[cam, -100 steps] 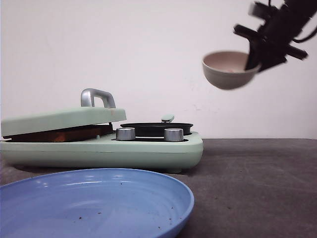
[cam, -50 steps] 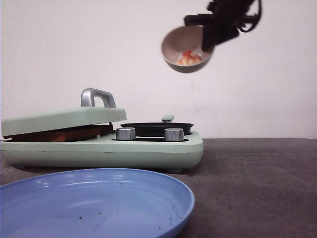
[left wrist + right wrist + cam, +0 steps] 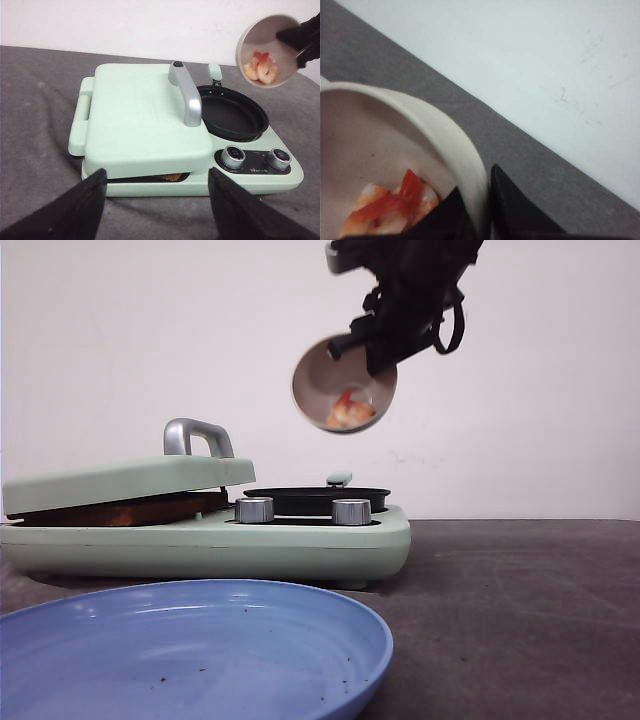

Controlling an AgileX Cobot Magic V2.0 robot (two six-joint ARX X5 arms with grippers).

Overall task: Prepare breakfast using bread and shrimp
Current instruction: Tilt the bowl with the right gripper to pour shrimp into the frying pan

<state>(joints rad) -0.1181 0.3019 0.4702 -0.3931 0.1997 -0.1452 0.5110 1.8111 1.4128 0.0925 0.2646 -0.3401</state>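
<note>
Beige smooth round bowl (image 3: 344, 385) tilted, pinched by right gripper (image 3: 380, 352), curled orange-pink shrimp (image 3: 351, 411) inside, left gripper (image 3: 156, 210) spread open.

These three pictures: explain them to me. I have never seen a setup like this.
A two-armed robot is filmed by three cameras at once: one looking forward over the table, one on each wrist. On the grey table stand a mint-green breakfast cooker with a black pan, and a blue plate. Bread peeks out under the cooker's closed lid. The right gripper holds a tilted bowl of shrimp above the pan. The left gripper is open and holds nothing.
</note>
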